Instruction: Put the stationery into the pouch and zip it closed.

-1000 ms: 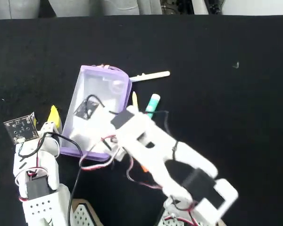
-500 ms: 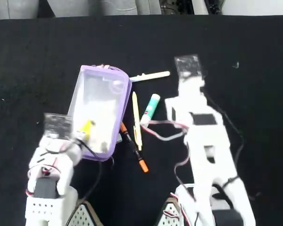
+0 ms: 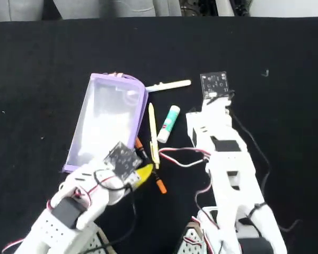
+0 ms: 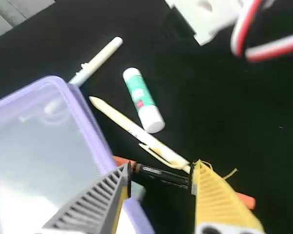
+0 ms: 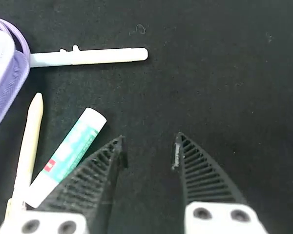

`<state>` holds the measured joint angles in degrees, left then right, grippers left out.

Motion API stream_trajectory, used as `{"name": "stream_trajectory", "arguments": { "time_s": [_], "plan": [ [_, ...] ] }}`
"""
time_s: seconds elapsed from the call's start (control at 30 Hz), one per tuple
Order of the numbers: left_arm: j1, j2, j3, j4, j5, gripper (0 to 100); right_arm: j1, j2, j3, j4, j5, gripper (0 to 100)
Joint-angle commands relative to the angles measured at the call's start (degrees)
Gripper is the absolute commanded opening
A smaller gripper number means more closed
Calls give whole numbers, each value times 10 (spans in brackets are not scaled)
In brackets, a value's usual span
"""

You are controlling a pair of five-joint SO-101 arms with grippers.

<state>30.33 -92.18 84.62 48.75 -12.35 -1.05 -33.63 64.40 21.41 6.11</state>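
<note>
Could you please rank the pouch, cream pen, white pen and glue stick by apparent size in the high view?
1. pouch, by far the largest.
2. cream pen, the longest stick.
3. white pen and glue stick: too close to rank; the pen is longer, the glue stick thicker.

Bare bench [image 3: 275, 95] lies open across the right and top of the high view. At centre, pouch [image 3: 108, 119], cream pen [image 3: 153, 135] and glue stick [image 3: 168, 123] lie close together, with narrow gaps between.

Left end effector [image 4: 159, 171] jaws apart; right end effector [image 5: 149, 145] jaws apart
</note>
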Motion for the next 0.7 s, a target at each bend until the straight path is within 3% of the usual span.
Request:
{"name": "stream_trajectory", "arguments": {
  "time_s": [0.0,0.17,0.3,0.5,0.67],
  "plan": [
    [-47,220,-149,-37,12,210,41,58,-71,2,-7,161],
    [-83,526,-305,-37,33,203,69,124,-114,5,-7,159],
    [-101,680,-380,-42,28,113,73,145,-128,4,-7,159],
    [-128,795,-420,-42,-31,101,74,145,-128,2,-7,159],
    [-230,798,-428,-35,-62,101,74,145,-128,2,-7,159]
  ]
}}
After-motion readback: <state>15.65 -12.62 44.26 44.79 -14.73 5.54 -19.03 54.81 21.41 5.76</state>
